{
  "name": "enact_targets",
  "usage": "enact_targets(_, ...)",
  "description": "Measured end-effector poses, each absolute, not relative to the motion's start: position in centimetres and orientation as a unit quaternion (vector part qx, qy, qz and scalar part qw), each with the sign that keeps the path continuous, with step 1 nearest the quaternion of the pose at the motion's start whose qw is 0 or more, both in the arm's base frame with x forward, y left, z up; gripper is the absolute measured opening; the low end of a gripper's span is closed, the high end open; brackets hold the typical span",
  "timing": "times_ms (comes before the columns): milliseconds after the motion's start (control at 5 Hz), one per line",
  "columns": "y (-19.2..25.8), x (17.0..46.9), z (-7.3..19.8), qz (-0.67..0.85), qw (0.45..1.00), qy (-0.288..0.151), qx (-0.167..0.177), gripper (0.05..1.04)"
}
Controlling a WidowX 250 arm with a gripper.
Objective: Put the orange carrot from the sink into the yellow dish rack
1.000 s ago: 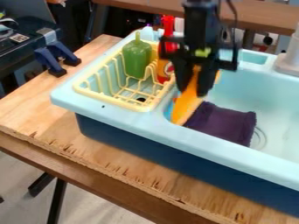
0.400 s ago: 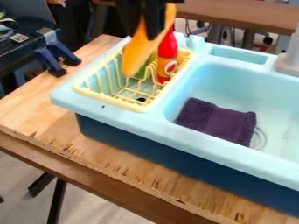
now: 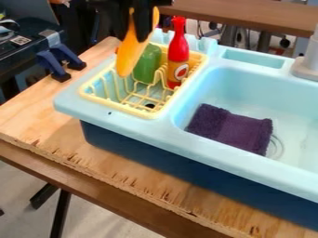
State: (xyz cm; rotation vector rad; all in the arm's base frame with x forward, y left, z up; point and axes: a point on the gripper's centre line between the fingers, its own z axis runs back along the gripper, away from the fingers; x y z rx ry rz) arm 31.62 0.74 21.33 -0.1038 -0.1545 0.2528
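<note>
At the top of the camera view, above the back left of the dish rack, hangs the black gripper (image 3: pixel 138 30). It is shut on an orange, elongated object (image 3: pixel 127 53), which tilts with its lower end over the left side of the yellow dish rack (image 3: pixel 118 108). Inside the rack stand a green bottle (image 3: pixel 147 65) and, to its right, a red bottle (image 3: pixel 178 53) with an orange lower part. The orange object overlaps the green bottle's left edge in the view; whether they touch I cannot tell.
A dark purple cloth (image 3: pixel 231 128) lies in the light blue sink (image 3: pixel 261 179), right of the rack. The grey faucet base (image 3: pixel 307 69) stands at the right edge. Blue clamps (image 3: pixel 62 61) grip the wooden table (image 3: pixel 37 116) at the back left.
The gripper has carried the orange object up out of the sink and leftward over the rack. Since the middle frame it has shifted slightly further left, uncovering the green bottle.
</note>
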Motion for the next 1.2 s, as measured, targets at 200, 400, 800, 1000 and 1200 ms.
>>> enact_targets(200,1.3,32.6,20.0,0.172,0.981,-0.071,-0.055,0.350)
enact_targets(400,1.2,33.3,18.8,0.186,0.978,-0.073,-0.068,0.350)
enact_targets(800,1.3,33.1,16.5,0.232,0.969,-0.060,-0.062,0.350)
enact_targets(1000,1.7,32.6,15.5,0.241,0.968,-0.050,-0.049,0.412)
enact_targets(1200,2.0,32.5,14.6,0.242,0.969,-0.035,-0.039,0.727)
